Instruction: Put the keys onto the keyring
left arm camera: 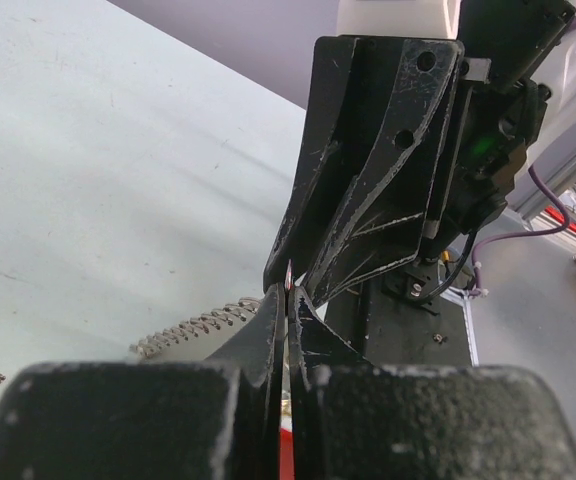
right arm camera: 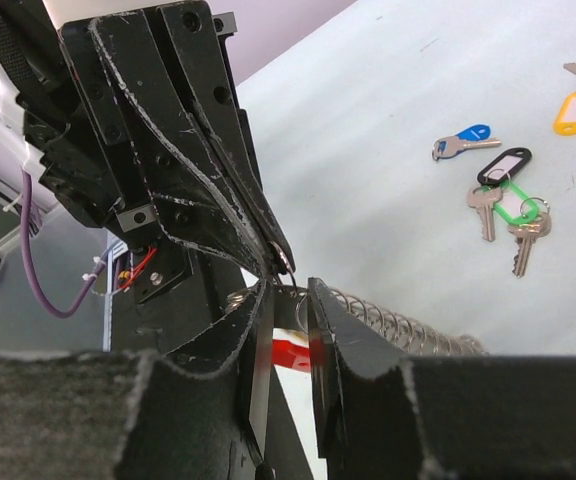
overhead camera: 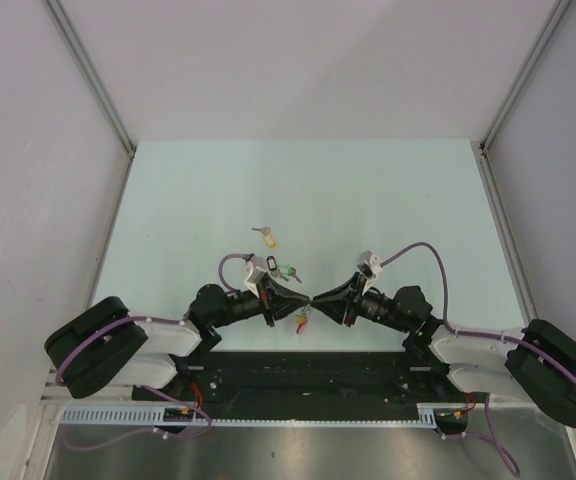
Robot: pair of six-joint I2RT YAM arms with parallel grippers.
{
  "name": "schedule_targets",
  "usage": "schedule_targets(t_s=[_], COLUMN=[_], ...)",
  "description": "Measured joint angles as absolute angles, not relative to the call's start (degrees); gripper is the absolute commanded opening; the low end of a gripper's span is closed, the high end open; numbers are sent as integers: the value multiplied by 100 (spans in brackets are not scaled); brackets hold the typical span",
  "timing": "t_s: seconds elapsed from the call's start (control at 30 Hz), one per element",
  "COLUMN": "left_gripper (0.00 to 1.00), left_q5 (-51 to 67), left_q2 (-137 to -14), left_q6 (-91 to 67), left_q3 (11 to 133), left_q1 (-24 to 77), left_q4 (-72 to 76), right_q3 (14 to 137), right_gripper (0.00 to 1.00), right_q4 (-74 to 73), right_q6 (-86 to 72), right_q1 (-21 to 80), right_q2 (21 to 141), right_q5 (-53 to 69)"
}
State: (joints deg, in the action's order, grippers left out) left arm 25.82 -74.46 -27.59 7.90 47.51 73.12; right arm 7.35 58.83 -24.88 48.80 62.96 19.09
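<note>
Two grippers of mine meet tip to tip just below the centre of the top view, well above the pale table [overhead camera: 168, 200]. On the left of that meeting point, my left gripper [left arm camera: 288, 295] is clamped fully together. Its own wrist view shows a thin red sliver of the keyring [left arm camera: 203, 328] pinched between the closed fingertips, with the ring's grey coil trailing toward the lower left of the frame, well above the table. On the right, the fingers of my right gripper [right arm camera: 290, 335] stand a little apart. The ring's thin wire lies at the narrow gap between them, and the coil runs off toward the lower right of that frame. I cannot tell whether the pads actually press on the wire. Further right, in the upper right of the right wrist view, the keys lie loose on the table, well apart from the ring. There is a blue key [right arm camera: 465, 140], then a black tag [right arm camera: 505, 165] and a green tag [right arm camera: 516, 210] bunched with two silver keys. A yellow tag [right arm camera: 575, 110] sits at the right edge of the frame.
</note>
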Motion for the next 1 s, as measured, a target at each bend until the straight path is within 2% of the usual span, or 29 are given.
schedule_targets(t_s=[0.23,0.37,0.47,0.57,0.67,0.77,0.9,1.0], left_gripper=[1,2,5,12,32,41,50,55], left_q5=[2497,2458,2458,2467,2484,2558,2567,2480], left_q2=[-7435,-7422,-7419,-7419,-7406,-7262,-6539,-5647], left_q6=[-2757,-2759,-2759,-2766,-2794,-2749,-2469,-2062], left_q3=[790,786,781,779,773,709,711,869], left_q1=[4751,4751,4751,4753,4759,4768,4772,4777], left_q4=[7312,7317,7321,7341,7367,7349,7135,6193], right_q3=[735,735,735,735,744,897,1396,1879], right_gripper=[11,0,0,0,0,0,0,0], right_q4=[6173,6217,6219,6176,6005,5369,4163,3092], right_q6=[-2502,-2458,-2414,-2370,-2255,-2010,-1466,-1002], right_q1=[4895,4895,4849,4762,4606,4451,4377,4375], right_q2=[6504,6510,6504,6436,6250,5924,5481,5203], right_q5=[1911,1916,1968,2115,2298,2460,2611,2665])
